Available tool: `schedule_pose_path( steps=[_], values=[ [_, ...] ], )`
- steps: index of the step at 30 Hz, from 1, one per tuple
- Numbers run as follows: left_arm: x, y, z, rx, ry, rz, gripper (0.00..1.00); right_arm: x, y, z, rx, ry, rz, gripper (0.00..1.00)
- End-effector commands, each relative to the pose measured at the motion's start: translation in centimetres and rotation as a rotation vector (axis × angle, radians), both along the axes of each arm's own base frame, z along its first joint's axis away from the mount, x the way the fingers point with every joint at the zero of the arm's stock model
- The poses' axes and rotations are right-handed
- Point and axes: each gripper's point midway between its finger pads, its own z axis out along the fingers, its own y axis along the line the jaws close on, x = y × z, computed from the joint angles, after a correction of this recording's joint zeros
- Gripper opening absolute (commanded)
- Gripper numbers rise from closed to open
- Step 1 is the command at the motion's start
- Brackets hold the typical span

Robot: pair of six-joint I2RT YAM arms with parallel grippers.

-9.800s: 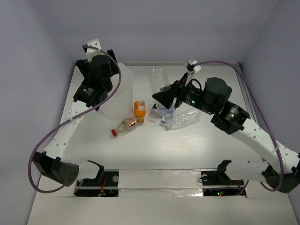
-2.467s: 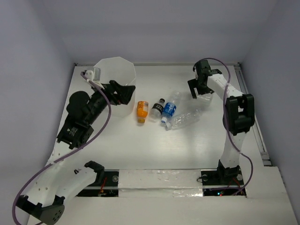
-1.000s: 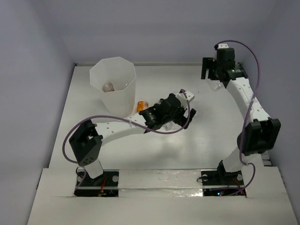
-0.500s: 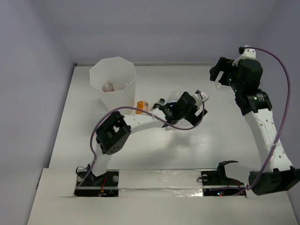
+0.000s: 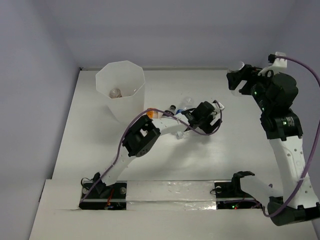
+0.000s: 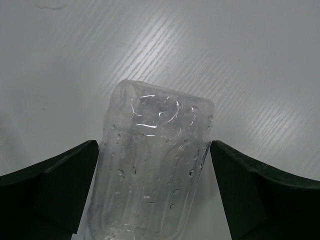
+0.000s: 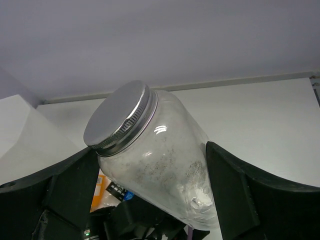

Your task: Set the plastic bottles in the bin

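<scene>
The long clear bottle lies on the table between the fingers of my open left gripper, which sits low around it at mid-table. My right gripper is shut on the squat clear bottle with a silver lid and holds it high at the back right. The bin stands at the back left with a red-capped bottle inside. The orange bottle, the black-capped bottle and the blue-labelled bottle lie just left of my left gripper, partly hidden by the arm.
My left arm stretches across the middle of the table from its base. The table's back edge meets the wall behind the bin. The right arm stands tall along the right side.
My left gripper has reached further right and settled around the long clear bottle. My right arm has swung right with the squat clear bottle in it.
</scene>
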Motion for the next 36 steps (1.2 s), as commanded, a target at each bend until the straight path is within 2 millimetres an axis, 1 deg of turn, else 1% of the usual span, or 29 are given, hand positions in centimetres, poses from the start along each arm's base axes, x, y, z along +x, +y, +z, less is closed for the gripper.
schedule_pose_path(
  steps=[1,4,5,7,8,10,11,12,13,14,15,16,17,18,19,20,21,22,23,24,25,26,27,28,30,31,33,34,36],
  values=[
    [-0.3,-1.6,3.3,-0.070,0.003,-0.031,0.87,-1.5,0.8,3.1,0.034,-0.107,0.058,0.49],
    [-0.7,-1.6,3.8,-0.098,0.007,-0.038,0.66,-2.3,1.3,3.9,0.046,-0.129,0.087,0.49],
    [-0.7,-1.7,5.3,-0.132,-0.005,-0.037,0.60,-2.4,1.4,4.1,0.046,-0.134,0.095,0.49],
    [-1.3,-1.4,6.0,-0.165,0.011,-0.028,0.48,-2.8,1.8,4.9,0.056,-0.148,0.117,0.49],
    [-1.5,-1.5,8.8,-0.227,-0.007,-0.031,0.46,-3.1,2.2,5.3,0.059,-0.158,0.146,0.49],
    [-2.8,-1.2,10.3,-0.261,-0.003,-0.051,0.43,-3.4,3.0,6.4,0.075,-0.182,0.187,0.49],
    [-3.1,-0.9,14.1,-0.329,-0.040,-0.056,0.43,-3.7,3.5,6.8,0.083,-0.188,0.221,0.49],
    [-4.1,-0.4,14.2,-0.334,-0.029,-0.059,0.43,-3.9,3.8,7.6,0.097,-0.206,0.235,0.49],
    [-4.6,0.4,17.9,-0.396,-0.058,-0.063,0.42,-3.8,4.1,7.9,0.104,-0.209,0.254,0.49],
    [-5.0,0.9,19.7,-0.436,-0.074,-0.065,0.42,-3.9,4.7,8.3,0.110,-0.217,0.289,0.49],
    [-5.7,1.9,19.4,-0.439,-0.056,-0.053,0.42,-3.9,5.0,9.1,0.127,-0.238,0.305,0.49],
    [-6.1,2.6,20.6,-0.466,-0.061,-0.049,0.42,-4.2,5.5,10.0,0.133,-0.258,0.332,0.49],
    [-6.8,4.0,24.1,-0.531,-0.093,-0.044,0.42,-3.1,5.9,9.8,0.142,-0.241,0.334,0.49],
    [-7.3,5.2,23.2,-0.518,-0.081,-0.023,0.42,-3.1,7.0,10.2,0.147,-0.240,0.363,0.49],
    [-8.3,6.9,26.4,-0.586,-0.102,-0.013,0.42,-3.1,7.5,11.4,0.150,-0.261,0.375,0.49],
    [-8.8,7.9,27.1,-0.611,-0.105,-0.004,0.42,-1.7,8.6,10.8,0.156,-0.232,0.398,0.49],
    [-9.2,9.3,25.7,-0.591,-0.090,0.026,0.42,-1.8,10.3,11.4,0.170,-0.242,0.450,0.49],
    [-9.7,10.3,26.1,-0.614,-0.077,0.047,0.42,-1.7,11.6,11.7,0.186,-0.238,0.486,0.49],
    [-10.7,12.1,28.2,-0.661,-0.095,0.056,0.42,-0.4,13.0,12.3,0.191,-0.240,0.503,0.49],
    [-10.6,13.6,26.9,-0.642,-0.093,0.113,0.42,0.0,14.3,12.7,0.197,-0.247,0.526,0.50],
    [-10.9,14.8,27.1,-0.651,-0.092,0.135,0.42,-0.1,16.4,12.9,0.207,-0.238,0.576,0.50],
    [-11.9,16.7,28.7,-0.691,-0.092,0.156,0.42,0.4,17.7,13.2,0.210,-0.235,0.605,0.50],
    [-12.1,17.9,27.7,-0.679,-0.088,0.188,0.42,1.8,19.5,13.6,0.217,-0.238,0.634,0.50],
    [-12.9,19.7,29.4,-0.726,-0.105,0.204,0.42,1.7,21.2,13.8,0.239,-0.231,0.677,0.50],
    [-13.6,22.0,28.8,-0.715,-0.085,0.254,0.42,2.7,23.3,14.4,0.260,-0.241,0.712,0.50],
    [-14.2,23.8,29.7,-0.743,-0.091,0.280,0.42,3.5,25.1,14.8,0.282,-0.247,0.740,0.50],
    [-14.9,25.6,30.1,-0.751,-0.089,0.307,0.42,4.5,26.9,14.7,0.306,-0.240,0.766,0.50],
    [-15.5,27.0,31.4,-0.789,-0.104,0.313,0.42,5.9,28.0,14.6,0.322,-0.233,0.770,0.50],
    [-15.9,28.9,32.5,-0.804,-0.119,0.348,0.42,6.3,30.1,14.2,0.335,-0.225,0.801,0.50]
  ],
)
